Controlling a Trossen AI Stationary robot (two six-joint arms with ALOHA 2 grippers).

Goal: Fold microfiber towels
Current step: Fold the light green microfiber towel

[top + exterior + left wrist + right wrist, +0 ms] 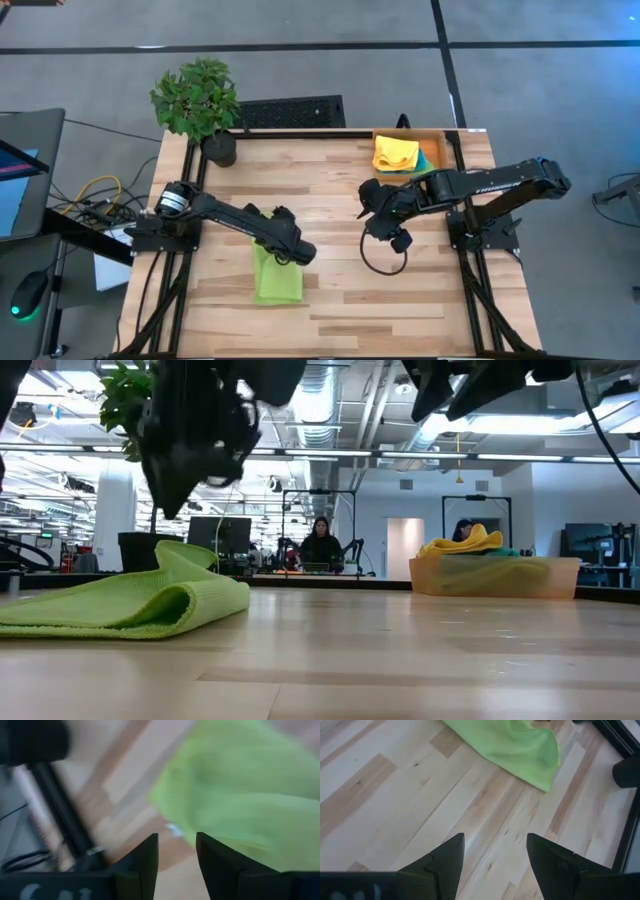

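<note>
A: Wooden table (pixel 330 180) on a grey floor; office space with a seated person (pixel 321 543) shows behind in the low view. Lime towel (pixel 276 277) lies folded at lower left of centre in the high view.

B: Left tool (pixel 283 257)?

A: Hovering over that towel's upper edge, fingers parted with a narrow gap, gripping nothing.

B: Right tool (pixel 378 222)?

A: Right of frame centre, above bare wood, fingers spread wide, empty.

B: Other towels?

A: Yellow towel (pixel 395 153) heaped in the orange tray (pixel 441 134) at upper right, a teal towel (pixel 425 158) edge beneath it. Potted plant (pixel 198 100) at upper left.
</note>
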